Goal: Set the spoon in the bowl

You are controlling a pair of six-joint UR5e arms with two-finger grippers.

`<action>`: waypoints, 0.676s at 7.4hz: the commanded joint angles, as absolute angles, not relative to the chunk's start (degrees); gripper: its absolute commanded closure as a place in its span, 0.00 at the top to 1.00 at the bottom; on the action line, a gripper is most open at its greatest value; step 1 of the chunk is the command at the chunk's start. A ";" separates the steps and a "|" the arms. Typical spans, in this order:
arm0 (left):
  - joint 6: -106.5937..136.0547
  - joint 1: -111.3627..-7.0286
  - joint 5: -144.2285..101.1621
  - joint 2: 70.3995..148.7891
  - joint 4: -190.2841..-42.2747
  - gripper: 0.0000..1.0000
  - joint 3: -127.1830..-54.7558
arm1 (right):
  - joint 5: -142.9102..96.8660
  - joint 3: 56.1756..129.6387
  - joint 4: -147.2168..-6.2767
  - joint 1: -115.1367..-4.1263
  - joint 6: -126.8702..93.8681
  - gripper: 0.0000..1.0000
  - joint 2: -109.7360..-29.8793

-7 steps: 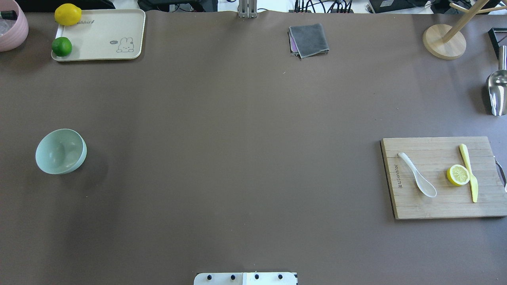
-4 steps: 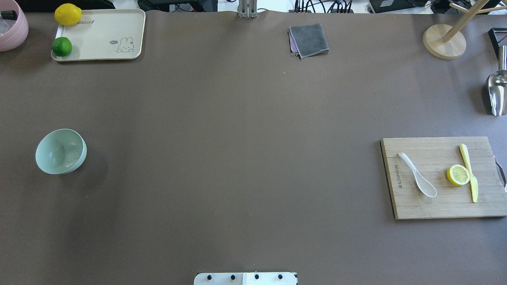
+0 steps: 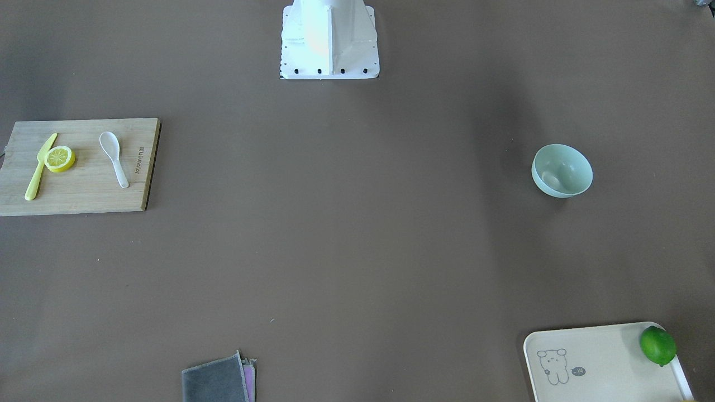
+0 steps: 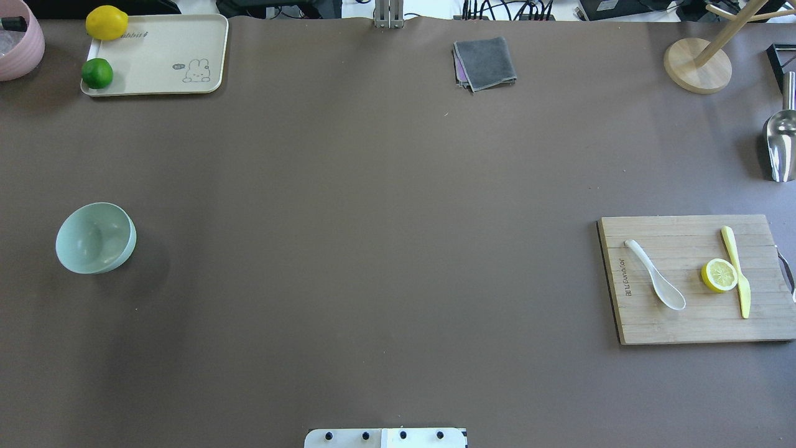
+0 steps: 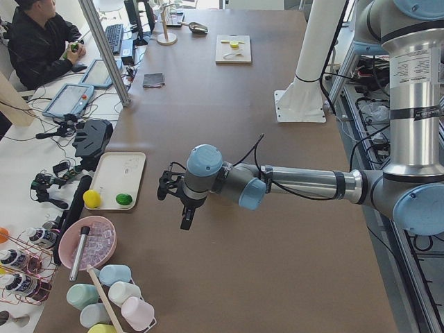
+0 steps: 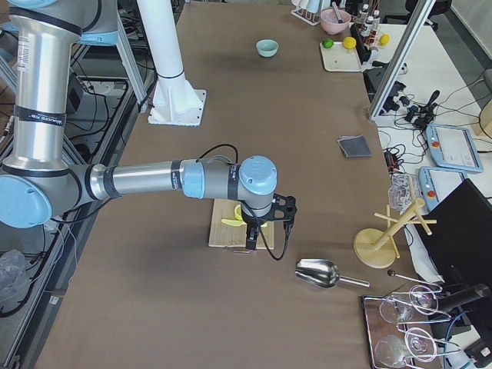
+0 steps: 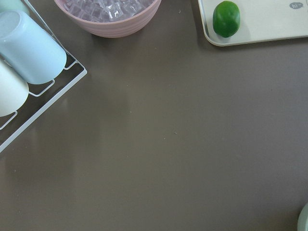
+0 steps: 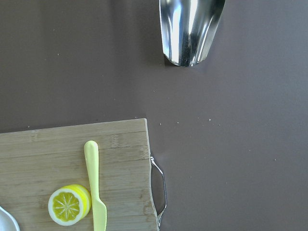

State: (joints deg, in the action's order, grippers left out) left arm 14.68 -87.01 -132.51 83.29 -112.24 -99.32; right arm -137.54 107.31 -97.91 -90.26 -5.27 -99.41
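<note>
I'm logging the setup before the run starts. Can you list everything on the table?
spoon: one, white, on the cutting board
bowl: one, mint green, left side
cutting board: one, wooden, right side
lemon half: one, yellow, on the board
knife: one, yellow, beside the lemon half
tray: one, cream, far left
lime: one, green, on the tray
whole lemon: one, yellow, on the tray
cloth: one, grey, far edge
pink bowl: one, holding ice, far left corner
cups: several, pastel, left end
scoop: one, metal, right edge
wooden stand: one, far right
left gripper: above the left end
right gripper: above the board's end
</note>
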 commanded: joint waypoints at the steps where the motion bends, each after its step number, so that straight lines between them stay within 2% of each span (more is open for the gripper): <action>1: 14.76 -87.01 -132.54 83.32 -112.24 0.98 -99.32 | -137.55 107.40 -97.91 -90.18 -5.27 1.00 -99.40; 5: 14.77 -86.92 -132.63 83.41 -112.24 0.98 -99.67 | -137.64 107.58 -97.91 -90.18 -5.36 1.00 -99.23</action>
State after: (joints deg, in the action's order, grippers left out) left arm 14.76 -86.94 -132.62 83.39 -112.21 -99.61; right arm -137.60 107.68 -97.91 -90.19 -5.36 -99.39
